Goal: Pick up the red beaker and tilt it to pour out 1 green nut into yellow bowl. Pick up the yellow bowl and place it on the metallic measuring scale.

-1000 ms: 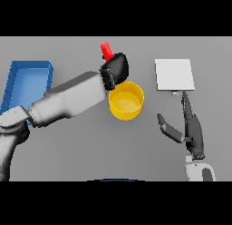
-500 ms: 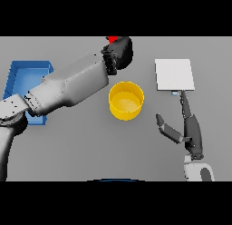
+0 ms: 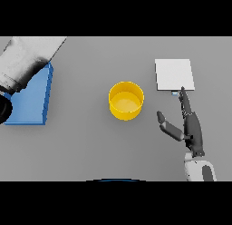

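At the far left the left arm (image 3: 25, 61) comes in over the blue tray (image 3: 31, 99); its hand is out of the picture, so I cannot tell its state, and the red beaker is not visible either. In the middle of the grey table (image 3: 81, 142) the yellow bowl (image 3: 126, 100) stands upright and free, near the metallic measuring scale (image 3: 174, 74) but apart from it. The bowl looks light, stiff and smooth, so I think it may slip; the best place to hold it seems the rim or the side wall, pinched between thumb and fingers. At the right, the right hand (image 3: 190, 129) rests over the table with fingers straight and thumb spread, holding nothing, its fingertips pointing at the near edge of the scale.
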Action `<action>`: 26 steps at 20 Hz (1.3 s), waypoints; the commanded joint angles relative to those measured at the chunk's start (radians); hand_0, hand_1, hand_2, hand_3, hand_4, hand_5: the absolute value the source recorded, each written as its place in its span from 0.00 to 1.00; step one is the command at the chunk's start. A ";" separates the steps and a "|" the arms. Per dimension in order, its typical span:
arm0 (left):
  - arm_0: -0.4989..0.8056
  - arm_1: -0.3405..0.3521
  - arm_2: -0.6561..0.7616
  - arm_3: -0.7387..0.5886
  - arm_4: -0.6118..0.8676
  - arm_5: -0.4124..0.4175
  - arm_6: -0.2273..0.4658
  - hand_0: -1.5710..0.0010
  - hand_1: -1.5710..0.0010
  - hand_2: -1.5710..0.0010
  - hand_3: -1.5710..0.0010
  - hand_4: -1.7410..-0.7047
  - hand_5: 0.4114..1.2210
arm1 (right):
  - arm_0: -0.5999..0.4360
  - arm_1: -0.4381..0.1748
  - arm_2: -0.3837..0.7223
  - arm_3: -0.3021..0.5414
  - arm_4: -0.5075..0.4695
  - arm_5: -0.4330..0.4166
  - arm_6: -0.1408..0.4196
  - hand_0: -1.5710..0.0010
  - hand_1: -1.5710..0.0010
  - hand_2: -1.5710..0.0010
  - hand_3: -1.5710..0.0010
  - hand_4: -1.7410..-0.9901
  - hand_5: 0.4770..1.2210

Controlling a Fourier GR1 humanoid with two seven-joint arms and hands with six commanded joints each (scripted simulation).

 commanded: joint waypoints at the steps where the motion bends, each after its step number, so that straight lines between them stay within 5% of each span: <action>1: 0.017 0.026 0.062 0.028 0.062 0.017 0.031 0.00 0.00 0.01 0.12 0.01 1.00 | 0.005 -0.001 0.003 -0.006 -0.002 0.005 -0.004 1.00 1.00 1.00 1.00 0.72 0.16; 3: 0.046 0.063 0.167 0.079 0.177 0.055 0.105 0.00 0.00 0.01 0.13 0.01 1.00 | 0.000 -0.009 -0.007 0.013 -0.015 0.013 -0.008 1.00 1.00 1.00 1.00 0.69 0.15; 9: 0.252 0.227 0.385 0.030 0.496 0.207 0.141 0.00 0.00 0.00 0.09 0.00 1.00 | -0.003 -0.024 -0.009 0.021 -0.019 0.024 -0.044 1.00 1.00 1.00 1.00 0.69 0.15; 19: 0.804 0.399 0.485 -0.512 0.808 0.581 0.543 0.00 0.00 0.00 0.08 0.00 1.00 | -0.014 -0.048 0.012 0.031 0.018 0.037 -0.029 1.00 1.00 1.00 1.00 0.71 0.24; 26: 1.037 0.422 0.446 -0.700 0.880 0.742 0.609 0.00 0.00 0.00 0.05 0.00 1.00 | -0.020 -0.056 0.004 0.030 0.018 0.031 -0.021 1.00 1.00 1.00 1.00 0.70 0.25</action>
